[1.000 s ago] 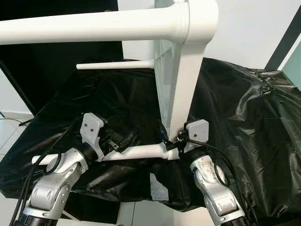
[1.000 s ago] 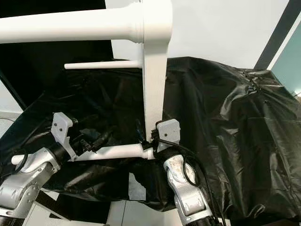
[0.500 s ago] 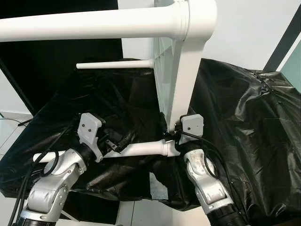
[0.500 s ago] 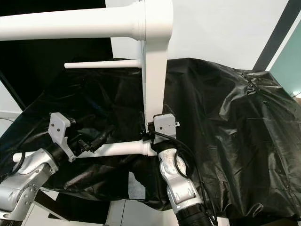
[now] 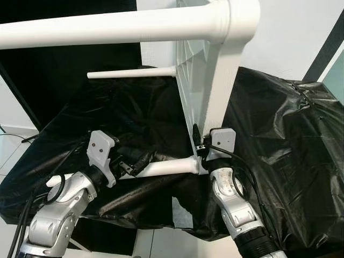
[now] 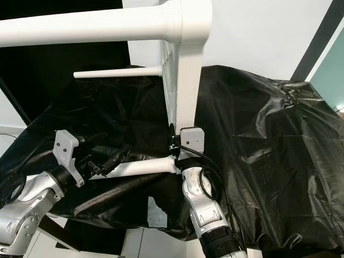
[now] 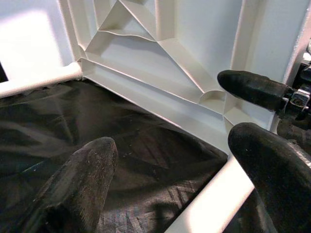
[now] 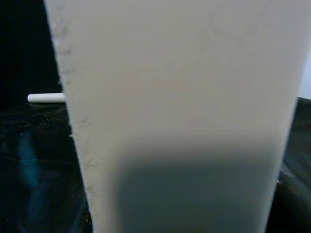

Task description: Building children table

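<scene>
Both silver arms reach forward and upward from below. The left gripper [image 5: 141, 159] points toward the right arm with its black fingers [image 7: 87, 165] spread apart. The right gripper [image 5: 198, 141] points forward from a nearly upright wrist; how its fingers stand cannot be made out.

The children's table [image 5: 215, 80] is plain white, its underside ribbed in triangles; it stands on a bench [image 5: 279, 140] draped in glossy black plastic, with a black-fingered left claw [image 5: 141, 159] beside it
</scene>
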You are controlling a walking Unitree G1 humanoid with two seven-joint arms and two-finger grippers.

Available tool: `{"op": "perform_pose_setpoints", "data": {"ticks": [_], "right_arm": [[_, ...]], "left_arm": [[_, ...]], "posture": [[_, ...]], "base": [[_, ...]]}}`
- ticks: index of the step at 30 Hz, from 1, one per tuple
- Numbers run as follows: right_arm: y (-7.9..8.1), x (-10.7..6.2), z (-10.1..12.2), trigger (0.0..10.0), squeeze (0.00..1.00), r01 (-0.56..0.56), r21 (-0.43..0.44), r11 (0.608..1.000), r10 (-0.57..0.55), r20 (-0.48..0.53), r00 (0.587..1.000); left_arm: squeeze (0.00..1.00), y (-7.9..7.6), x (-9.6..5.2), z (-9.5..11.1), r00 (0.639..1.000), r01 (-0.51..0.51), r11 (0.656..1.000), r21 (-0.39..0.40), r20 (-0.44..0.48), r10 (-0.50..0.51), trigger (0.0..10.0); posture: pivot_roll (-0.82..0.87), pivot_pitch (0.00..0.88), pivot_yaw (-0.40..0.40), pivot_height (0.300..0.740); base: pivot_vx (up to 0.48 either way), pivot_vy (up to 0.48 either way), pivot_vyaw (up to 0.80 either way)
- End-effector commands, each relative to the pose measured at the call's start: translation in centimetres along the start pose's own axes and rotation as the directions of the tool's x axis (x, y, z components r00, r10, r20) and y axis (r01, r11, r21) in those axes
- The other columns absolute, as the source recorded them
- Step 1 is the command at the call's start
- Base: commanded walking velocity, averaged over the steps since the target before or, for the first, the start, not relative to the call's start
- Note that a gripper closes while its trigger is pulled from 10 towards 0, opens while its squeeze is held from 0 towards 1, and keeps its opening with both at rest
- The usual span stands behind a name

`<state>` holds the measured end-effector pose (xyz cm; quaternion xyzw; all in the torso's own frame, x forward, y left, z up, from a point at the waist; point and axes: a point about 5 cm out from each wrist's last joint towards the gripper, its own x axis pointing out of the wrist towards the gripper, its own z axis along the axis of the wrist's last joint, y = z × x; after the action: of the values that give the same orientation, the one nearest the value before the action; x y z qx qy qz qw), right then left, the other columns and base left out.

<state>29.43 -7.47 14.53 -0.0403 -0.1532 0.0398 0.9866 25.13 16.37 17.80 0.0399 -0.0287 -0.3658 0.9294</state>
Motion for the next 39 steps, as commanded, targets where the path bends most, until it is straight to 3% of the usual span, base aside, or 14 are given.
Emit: {"op": "perform_pose_setpoints", "data": {"ticks": [1, 8, 11, 13, 17, 18, 20, 22, 24, 26, 28, 30, 37, 39], "right_arm": [[0.6, -0.2, -0.1, 0.0, 0.00, 0.016, 0.031, 0.999, -0.016, -0.004, 1.000], [-0.7, -0.5, 0.0, 0.0, 0.00, 0.077, -0.012, 0.997, -0.077, 0.011, 0.997], [-1.6, -1.0, 0.0, 0.0, 0.00, 0.119, -0.036, 0.992, -0.119, 0.011, 0.993], [-3.4, -1.8, 0.1, 0.0, 0.00, 0.213, -0.070, 0.974, -0.213, 0.013, 0.977], [-4.2, -2.1, 0.1, 0.0, 0.00, 0.252, -0.085, 0.964, -0.252, 0.017, 0.968], [-5.3, -2.6, 0.3, 0.0, 0.00, 0.305, -0.100, 0.947, -0.305, 0.021, 0.952], [-5.3, -2.6, 0.3, 0.0, 0.00, 0.305, -0.100, 0.947, -0.305, 0.021, 0.952], [-7.6, -3.6, 0.5, 0.0, 0.00, 0.413, -0.148, 0.899, -0.412, 0.042, 0.910], [-8.6, -4.1, 0.6, 0.0, 0.00, 0.445, -0.171, 0.879, -0.443, 0.049, 0.895], [-8.6, -4.1, 0.6, 0.0, 0.00, 0.445, -0.171, 0.879, -0.443, 0.049, 0.895], [-10.3, -4.9, 0.9, 0.0, 0.00, 0.492, -0.202, 0.847, -0.491, 0.062, 0.869], [-10.6, -5.3, 1.2, 0.0, 0.00, 0.498, -0.215, 0.840, -0.496, 0.067, 0.866], [-10.7, -6.6, 2.2, 0.0, 0.00, 0.448, -0.217, 0.867, -0.449, 0.048, 0.892], [-10.4, -6.7, 2.5, 0.0, 0.00, 0.387, -0.207, 0.899, -0.388, 0.035, 0.921]], "left_arm": [[0.00, 0.1, 0.1, -0.1, 1.000, -0.001, 1.000, 0.010, -0.017, 0.001, 10.0], [0.00, 0.2, 0.6, -0.1, 1.000, 0.021, 1.000, 0.009, -0.019, -0.021, 10.0], [0.00, 0.3, 0.9, -0.1, 0.999, 0.037, 0.999, 0.009, -0.022, -0.037, 10.0], [0.00, 0.3, 1.3, 0.0, 0.998, 0.062, 0.998, 0.009, -0.025, -0.062, 10.0], [0.00, 0.4, 1.5, 0.0, 0.997, 0.074, 0.997, 0.008, -0.026, -0.073, 10.0], [0.00, 0.4, 1.8, 0.0, 0.996, 0.087, 0.996, 0.007, -0.026, -0.086, 10.0], [0.00, 0.4, 1.8, 0.0, 0.996, 0.087, 0.996, 0.007, -0.026, -0.086, 10.0], [0.00, 0.4, 2.4, -0.2, 0.993, 0.116, 0.993, 0.004, -0.032, -0.116, 10.0], [0.00, 0.4, 2.7, -0.2, 0.991, 0.130, 0.991, 0.003, -0.034, -0.130, 10.0], [0.00, 0.4, 2.7, -0.2, 0.991, 0.130, 0.991, 0.003, -0.034, -0.130, 10.0], [0.00, 0.4, 3.3, -0.2, 0.987, 0.155, 0.988, 0.003, -0.032, -0.155, 10.0], [0.00, 0.5, 3.6, -0.1, 0.986, 0.162, 0.987, 0.004, -0.030, -0.162, 10.0], [0.00, 0.6, 4.2, -0.1, 0.984, 0.174, 0.985, 0.009, -0.027, -0.174, 10.0], [0.00, 0.6, 4.3, -0.1, 0.985, 0.173, 0.985, 0.013, -0.025, -0.173, 10.0]], "posture": [[0.19, 0.000, -0.044, 0.740], [0.16, 0.000, -0.022, 0.740], [0.14, 0.000, -0.005, 0.740], [0.12, 0.000, 0.018, 0.740], [0.11, 0.000, 0.027, 0.740], [0.09, 0.000, 0.044, 0.740], [0.09, 0.000, 0.044, 0.740], [0.07, 0.000, 0.060, 0.740], [0.04, 0.000, 0.079, 0.740], [0.04, 0.000, 0.079, 0.740], [0.01, 0.000, 0.099, 0.740], [0.00, 0.000, 0.100, 0.740], [-0.01, 0.000, 0.092, 0.740], [-0.01, 0.000, 0.075, 0.740]], "base": [[0.000, 0.000, 0.00], [0.000, 0.000, 0.00], [0.000, 0.000, 0.00], [0.000, 0.000, 0.00], [0.000, 0.000, 0.00], [0.000, 0.000, 0.00], [0.000, 0.000, 0.00], [0.000, 0.000, 0.00], [0.000, 0.000, 0.00], [0.000, 0.000, 0.00], [0.000, 0.000, 0.00], [0.000, 0.000, 0.00], [0.000, 0.000, 0.00], [0.000, 0.000, 0.00]]}}
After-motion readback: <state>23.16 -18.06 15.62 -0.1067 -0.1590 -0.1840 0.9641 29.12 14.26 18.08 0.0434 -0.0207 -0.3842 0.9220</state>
